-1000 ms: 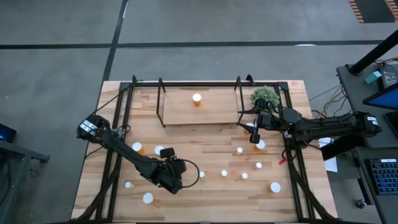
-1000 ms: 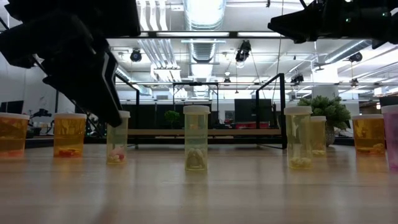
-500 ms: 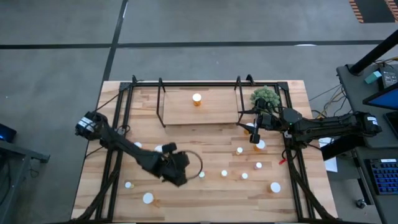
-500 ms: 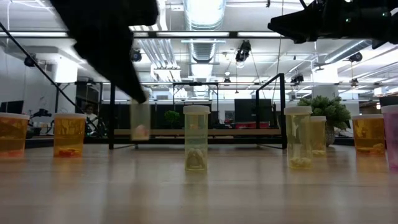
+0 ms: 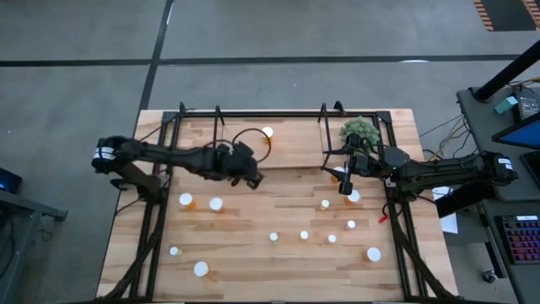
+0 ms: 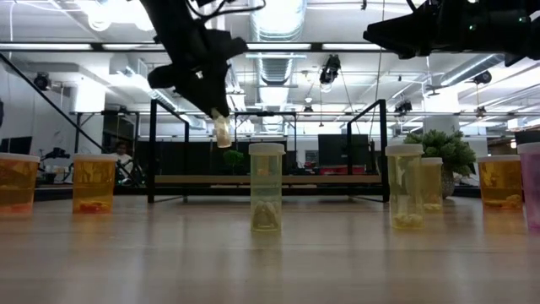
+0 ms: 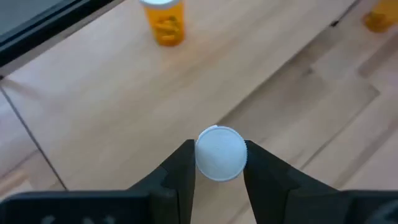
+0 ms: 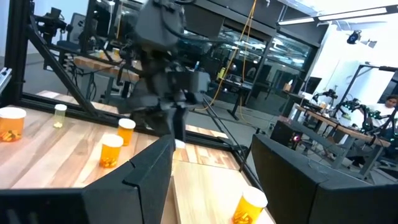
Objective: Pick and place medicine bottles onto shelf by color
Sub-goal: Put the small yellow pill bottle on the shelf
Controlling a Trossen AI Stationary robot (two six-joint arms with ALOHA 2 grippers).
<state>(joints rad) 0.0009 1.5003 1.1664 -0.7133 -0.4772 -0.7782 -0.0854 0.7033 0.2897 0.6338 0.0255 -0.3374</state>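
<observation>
Nearest the low camera, several medicine bottles stand upright on the desk (image 6: 270, 262): a pale bottle (image 6: 267, 187) at centre, another (image 6: 404, 186) to its right, and amber ones at the left edge (image 6: 94, 182).

Above them, the left end effector (image 7: 214, 163) is closed on a small bottle (image 7: 221, 153). The two fingers (image 7: 180, 168) clamp its sides just below the white cap. In the low view the bottle (image 6: 222, 131) hangs clear of the desk, long axis close to vertical with a slight tilt. In the high view this end effector (image 5: 245, 165) is over the front edge of the shelf (image 5: 295, 145).

Key relation: the shelf board lies directly below and just beyond the held bottle. One amber bottle (image 5: 267, 133) already stands farther back on the board, near but apart. The placement spot is therefore forward and down, judged by colour relative to that amber bottle. The left arm is the nearer one to that spot.

The right end effector (image 5: 345, 179) waits beside the right shelf upright with its jaws apart, holding nothing. A green plant (image 5: 360, 130) sits behind it.

No brand, label text or other writing can be read on any bottle.
</observation>
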